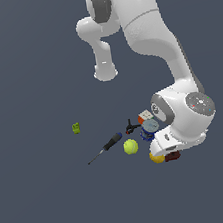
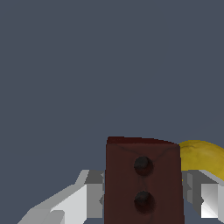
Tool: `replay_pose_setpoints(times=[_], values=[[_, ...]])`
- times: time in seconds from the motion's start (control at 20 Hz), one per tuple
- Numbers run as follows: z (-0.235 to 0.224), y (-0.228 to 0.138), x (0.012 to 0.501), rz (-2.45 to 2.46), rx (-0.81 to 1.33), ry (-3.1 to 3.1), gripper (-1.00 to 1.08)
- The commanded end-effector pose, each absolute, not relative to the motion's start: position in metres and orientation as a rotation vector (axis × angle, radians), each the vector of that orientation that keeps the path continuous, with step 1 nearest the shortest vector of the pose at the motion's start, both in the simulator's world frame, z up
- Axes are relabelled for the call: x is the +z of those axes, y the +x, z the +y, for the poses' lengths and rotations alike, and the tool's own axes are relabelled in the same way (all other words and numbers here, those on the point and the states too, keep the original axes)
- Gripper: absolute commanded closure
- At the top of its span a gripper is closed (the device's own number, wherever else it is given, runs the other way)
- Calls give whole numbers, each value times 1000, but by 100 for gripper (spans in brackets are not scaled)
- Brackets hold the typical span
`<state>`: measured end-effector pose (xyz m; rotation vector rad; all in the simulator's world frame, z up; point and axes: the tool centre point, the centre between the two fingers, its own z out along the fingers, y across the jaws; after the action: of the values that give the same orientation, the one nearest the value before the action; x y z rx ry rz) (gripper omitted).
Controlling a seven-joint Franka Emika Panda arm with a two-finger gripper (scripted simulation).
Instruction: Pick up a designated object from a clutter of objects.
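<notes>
Now the block (image 2: pixel 143 183) is being squeezed between the gripper (image 2: pixel 144 197) fingers (image 2: pixel 81 199), lemon (image 2: pixel 201 154) just beside it.

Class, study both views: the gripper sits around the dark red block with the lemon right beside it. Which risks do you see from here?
1. The lemon lies close beside the dark red block; a finger may nudge it and roll it.
2. The gripper straddles the block, but contact is unclear; it might slip when lifted.
3. In the exterior view, the blue can sits near the wrist.
</notes>
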<state>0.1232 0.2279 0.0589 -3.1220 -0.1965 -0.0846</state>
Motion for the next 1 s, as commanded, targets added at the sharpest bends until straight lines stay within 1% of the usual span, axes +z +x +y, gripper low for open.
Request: replay_pose_setpoints(times=[0.0, 0.25, 0.5, 0.95], values=[[227, 123, 59, -196, -85, -3123, 108], [224, 122, 64, -196, -84, -3123, 108], [213, 117, 79, -196, -80, -3124, 108], [175, 99, 133, -196, -67, -3126, 108]])
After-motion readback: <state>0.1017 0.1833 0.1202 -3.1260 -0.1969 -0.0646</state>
